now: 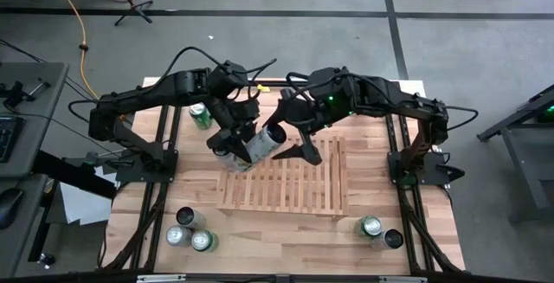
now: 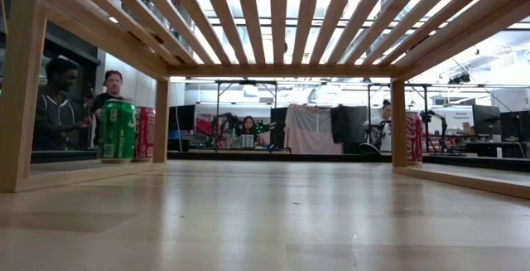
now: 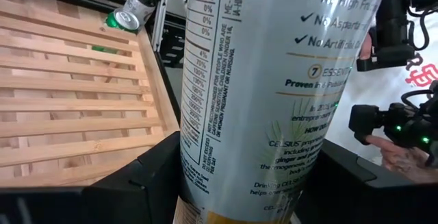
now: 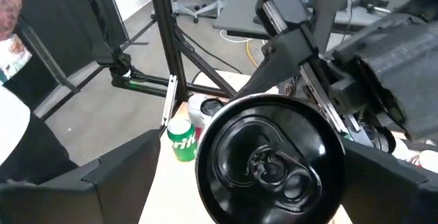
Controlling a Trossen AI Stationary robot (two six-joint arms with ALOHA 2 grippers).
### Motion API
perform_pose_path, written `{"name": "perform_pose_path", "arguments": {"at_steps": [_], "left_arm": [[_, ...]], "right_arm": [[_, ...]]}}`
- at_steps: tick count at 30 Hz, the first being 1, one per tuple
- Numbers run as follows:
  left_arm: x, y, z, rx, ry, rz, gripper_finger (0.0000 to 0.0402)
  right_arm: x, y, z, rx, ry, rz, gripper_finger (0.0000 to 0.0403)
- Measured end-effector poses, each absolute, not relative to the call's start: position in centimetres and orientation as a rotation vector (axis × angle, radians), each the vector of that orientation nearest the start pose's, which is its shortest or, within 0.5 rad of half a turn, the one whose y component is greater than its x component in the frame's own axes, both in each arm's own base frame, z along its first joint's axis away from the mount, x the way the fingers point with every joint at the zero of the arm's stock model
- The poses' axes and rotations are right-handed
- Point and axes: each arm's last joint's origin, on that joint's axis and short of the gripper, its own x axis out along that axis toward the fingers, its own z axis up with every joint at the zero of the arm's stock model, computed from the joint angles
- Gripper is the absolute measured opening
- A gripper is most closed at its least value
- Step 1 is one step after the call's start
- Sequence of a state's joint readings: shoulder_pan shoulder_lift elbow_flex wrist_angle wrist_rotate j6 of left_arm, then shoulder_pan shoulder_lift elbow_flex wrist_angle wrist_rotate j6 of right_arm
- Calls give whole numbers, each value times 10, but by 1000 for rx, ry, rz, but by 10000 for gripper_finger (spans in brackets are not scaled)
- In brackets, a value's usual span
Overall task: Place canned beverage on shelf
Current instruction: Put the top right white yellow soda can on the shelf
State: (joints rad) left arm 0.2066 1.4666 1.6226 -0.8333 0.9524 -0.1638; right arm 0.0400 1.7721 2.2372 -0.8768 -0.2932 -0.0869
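A tall white can (image 1: 258, 144) with a black top (image 4: 270, 159) is held tilted above the far-left corner of the slatted light-wood shelf (image 1: 290, 183). My left gripper (image 1: 230, 143) is shut on it. My right gripper (image 1: 297, 151) is open, and its fingers stand on either side of the can's top end (image 1: 277, 134). The shelf rests on its side legs (image 2: 18, 97) on the tabletop; the low view looks under its slats (image 2: 273, 22). Neither gripper shows in the low view. My left gripper pinches the white can's round side (image 3: 246, 148) between its two fingers (image 3: 140, 179), toward its lower end. The can is lifted clear of the shelf and tilted, with its black top pointing toward the right arm. My right gripper's fingers (image 4: 120, 176) flank the can's top; I cannot tell whether they touch it.
A green can (image 1: 201, 116) stands at the table's far left, beside the shelf. Three cans (image 1: 189, 229) stand at the near left and two (image 1: 381, 231) at the near right. In the low view a green can (image 2: 118, 130) and a red can (image 2: 145, 133) stand beyond the shelf. People show in the room behind.
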Motion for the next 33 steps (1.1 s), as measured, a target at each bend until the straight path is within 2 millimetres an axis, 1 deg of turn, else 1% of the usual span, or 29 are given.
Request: {"name": "perform_pose_path", "arguments": {"at_steps": [3, 8, 12, 13, 18, 20, 23, 25, 27, 30, 33], "left_arm": [[290, 37, 410, -531, 640, -671, 228], [290, 36, 411, -525, 637, -672, 228], [290, 37, 411, -523, 635, -665, 231], [290, 37, 411, -526, 635, -664, 241], [289, 39, 414, -527, 615, -645, 319], [287, 40, 418, -518, 592, -644, 333], [284, 46, 424, -526, 556, -625, 339], [280, 50, 431, -520, 512, -616, 340], [272, 55, 442, -502, 463, -602, 341], [257, 59, 468, -449, 373, -587, 342], [237, 57, 498, -369, 272, -551, 343]], "right_arm": [[352, 22, 488, -17, 398, 337, 335], [352, 22, 488, -6, 395, 329, 245], [352, 22, 488, -9, 396, 330, 242], [351, 22, 488, -9, 395, 331, 242], [340, 21, 491, 8, 425, 324, 242], [332, 21, 493, 12, 456, 313, 242], [322, 20, 496, 7, 475, 275, 242], [319, 18, 496, 17, 495, 241, 242], [318, 17, 495, 14, 504, 190, 242], [322, 14, 492, 2, 523, 96, 242], [336, 13, 480, -14, 561, 27, 242]]}}
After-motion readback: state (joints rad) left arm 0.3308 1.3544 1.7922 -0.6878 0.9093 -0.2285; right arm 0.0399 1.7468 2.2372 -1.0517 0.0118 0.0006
